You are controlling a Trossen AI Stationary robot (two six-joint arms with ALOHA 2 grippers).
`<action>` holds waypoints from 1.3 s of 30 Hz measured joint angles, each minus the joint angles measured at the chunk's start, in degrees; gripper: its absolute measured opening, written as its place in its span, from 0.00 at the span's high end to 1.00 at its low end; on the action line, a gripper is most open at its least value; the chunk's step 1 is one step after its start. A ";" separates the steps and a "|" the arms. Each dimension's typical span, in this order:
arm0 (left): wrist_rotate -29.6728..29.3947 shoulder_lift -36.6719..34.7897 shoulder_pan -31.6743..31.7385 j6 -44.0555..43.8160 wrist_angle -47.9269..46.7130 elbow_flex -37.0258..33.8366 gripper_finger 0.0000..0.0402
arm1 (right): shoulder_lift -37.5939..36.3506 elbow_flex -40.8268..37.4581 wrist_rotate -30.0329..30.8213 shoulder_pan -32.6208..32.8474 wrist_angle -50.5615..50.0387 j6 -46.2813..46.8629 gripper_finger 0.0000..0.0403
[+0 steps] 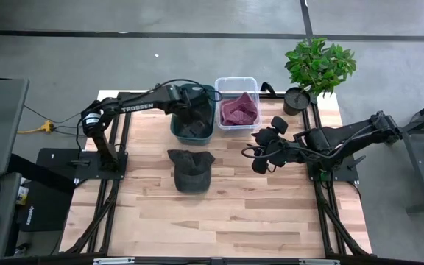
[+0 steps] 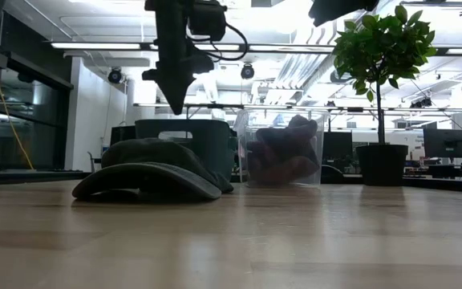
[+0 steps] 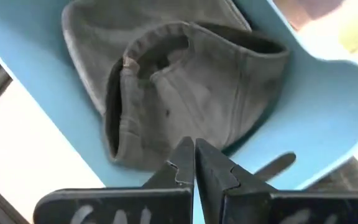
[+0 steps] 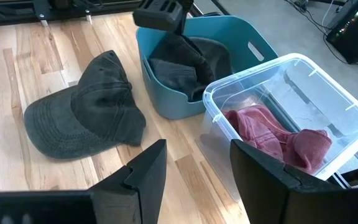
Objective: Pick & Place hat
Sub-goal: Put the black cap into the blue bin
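1. High view: our left gripper (image 1: 192, 110) hangs over the teal bin (image 1: 177, 132) at the table's (image 1: 271, 213) back edge. One hat (image 1: 191, 170) lies mid-table. Our right gripper (image 1: 265, 153) waits just right of the table's middle.
2. Low view: that hat (image 2: 152, 168) lies flat in front of the bin (image 2: 215, 136) and the clear tub (image 2: 315, 148).
3. Left wrist view: our fingers (image 3: 182, 163) are pressed together, holding nothing, above a second hat (image 3: 185, 93) in the bin. Descending closed, we would likely just push the fabric.
4. Right wrist view: our right fingers (image 4: 148, 171) are spread, empty. A red hat lies in the tub (image 4: 328, 99); a wrong drop there is possible.
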 joint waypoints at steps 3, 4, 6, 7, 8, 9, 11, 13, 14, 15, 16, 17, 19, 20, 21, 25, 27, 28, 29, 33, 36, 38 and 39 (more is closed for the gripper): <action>0.75 0.00 -0.02 -0.49 -2.02 0.00 1.00 | 0.00 0.00 0.01 -0.02 0.00 0.00 0.57; 0.71 0.00 -0.04 -1.28 -2.64 0.00 1.00 | 0.00 0.00 0.05 -0.02 0.00 0.00 0.57; 0.75 0.00 -0.01 -3.81 -2.74 0.00 1.00 | 0.00 0.00 0.30 -0.02 0.00 0.00 0.57; 0.86 0.00 0.00 -4.93 -2.42 0.00 1.00 | 0.00 0.00 0.32 -0.02 0.00 -0.01 0.57; 1.10 0.00 0.00 -5.86 -2.00 0.00 1.00 | 0.00 0.00 0.34 -0.02 0.00 -0.02 0.57; 1.27 0.00 0.00 -6.38 -1.52 0.00 1.00 | 0.00 0.00 0.36 -0.02 0.00 0.00 0.57; 1.67 0.00 -0.02 -6.85 -0.84 0.00 1.00 | 0.00 0.00 0.30 -0.02 0.00 0.00 0.57; 2.37 -0.19 0.00 -7.49 -0.13 0.00 1.00 | 0.00 0.00 0.27 -0.02 0.00 0.00 0.57; 2.56 -0.51 0.00 -7.54 -0.25 0.00 1.00 | 0.00 0.00 0.25 -0.02 -0.02 0.00 0.57; 2.60 -0.98 -0.01 -7.61 -0.35 0.00 1.00 | 0.00 0.00 0.24 -0.02 -0.02 0.00 0.57; 2.61 -1.50 -0.02 -7.74 -0.34 0.00 1.00 | 0.00 0.00 0.25 -0.02 -0.02 -0.02 0.57; 2.63 -2.04 -0.02 -7.97 -0.54 0.00 1.00 | 0.00 0.00 0.25 -0.02 -0.02 0.00 0.57; 2.65 -3.08 -0.02 -8.33 -1.23 0.00 1.00 | 0.00 0.00 0.25 -0.02 -0.02 0.00 0.57; 2.72 -3.54 -0.20 -8.69 -1.23 0.00 1.00 | 0.00 0.00 0.25 -0.02 -0.02 0.00 0.57; 2.88 -3.97 -0.53 -9.17 -1.17 0.03 1.00 | 0.00 0.00 0.25 -0.02 -0.02 0.00 0.57; 4.91 -6.23 -0.87 -11.55 -1.32 0.04 1.00 | 0.00 0.00 0.32 -0.02 -0.04 0.00 0.57; 6.69 -7.95 -0.87 -13.37 -1.93 0.04 1.00 | 0.00 0.00 0.36 -0.02 -0.07 -0.01 0.57; 7.12 -8.78 -0.87 -14.27 -2.47 0.04 1.00 | 0.00 0.00 0.33 -0.02 -0.07 0.00 0.57; 7.09 -9.48 -1.19 -15.18 -3.03 0.04 1.00 | 0.00 0.00 0.28 -0.02 -0.07 0.00 0.57; 7.05 -12.23 -3.70 -16.55 -4.09 0.02 1.00 | 0.00 0.00 0.03 -0.02 -0.22 -0.04 0.57; 6.95 -14.11 -7.12 -17.06 -4.33 0.13 1.00 | -0.01 0.00 -0.41 -0.02 -1.12 -0.04 0.57; 5.82 -14.98 -9.62 -18.07 -5.39 0.00 1.00 | -0.02 0.00 -0.92 -0.02 -1.49 -0.04 0.57; 5.29 -15.24 -11.12 -18.58 -5.98 0.00 1.00 | -0.02 0.00 -1.17 -0.02 -1.66 -0.05 0.57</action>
